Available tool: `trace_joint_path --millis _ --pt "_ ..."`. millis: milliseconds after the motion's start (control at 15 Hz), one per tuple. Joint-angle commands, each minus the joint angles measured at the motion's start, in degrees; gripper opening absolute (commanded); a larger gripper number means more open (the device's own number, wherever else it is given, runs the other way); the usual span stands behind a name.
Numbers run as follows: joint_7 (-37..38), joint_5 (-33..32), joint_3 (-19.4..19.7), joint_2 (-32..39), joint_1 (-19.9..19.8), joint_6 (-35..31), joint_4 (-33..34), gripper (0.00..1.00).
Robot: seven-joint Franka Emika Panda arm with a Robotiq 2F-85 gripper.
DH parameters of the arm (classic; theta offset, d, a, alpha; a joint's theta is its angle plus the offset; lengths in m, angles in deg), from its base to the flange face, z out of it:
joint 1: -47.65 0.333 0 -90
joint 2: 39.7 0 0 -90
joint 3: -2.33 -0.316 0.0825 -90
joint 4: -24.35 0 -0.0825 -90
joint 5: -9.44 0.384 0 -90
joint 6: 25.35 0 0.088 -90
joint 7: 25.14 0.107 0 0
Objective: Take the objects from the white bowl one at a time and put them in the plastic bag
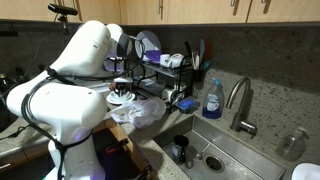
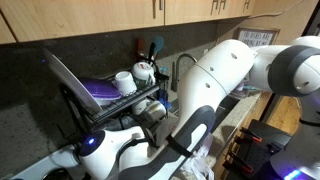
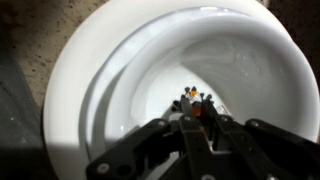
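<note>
Evidently mid-pick: the gripper (image 3: 195, 112), low centre of the wrist view, reaches straight down, fingers pinched on a small orange-and-dark object (image 3: 192, 97) at the bottom of the white bowl (image 3: 250, 70). The plastic bag (image 1: 142, 113) lies crumpled just beside it at frame centre, likely for a short transfer. Speckled stone counter (image 3: 25, 50); kitchen sink (image 1: 235, 150) at lower right.

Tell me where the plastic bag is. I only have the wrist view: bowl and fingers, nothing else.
Observer: The plastic bag lies crumpled on the counter next to the white bowl, on the sink side.
Operator: Anything else near the bowl?
Observer: A dish rack holding plates stands close by, against the wall.
Operator: Sink empty?
Observer: No, a dark cup stands in it.
</note>
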Motion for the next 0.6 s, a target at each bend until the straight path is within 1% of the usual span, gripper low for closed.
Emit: trace_joint_path --millis 0,133,200,267,333,533 --pt "-0.7 0.0 0.0 -1.7 0.0 -0.2 -0.8 0.0" --pt "-0.5 0.0 0.0 -2.8 -0.3 -1.2 -1.9 0.02" --pt "-0.3 -0.1 0.0 -3.4 -0.4 -1.8 -2.4 0.04" --pt "-0.1 -0.1 0.0 -4.4 -0.6 -2.8 -3.3 0.04" --pt "0.0 -0.1 0.0 -5.2 -0.8 -3.6 -3.8 0.06" --pt "0.4 -0.1 0.1 -7.8 -1.3 -6.0 -5.8 0.04"
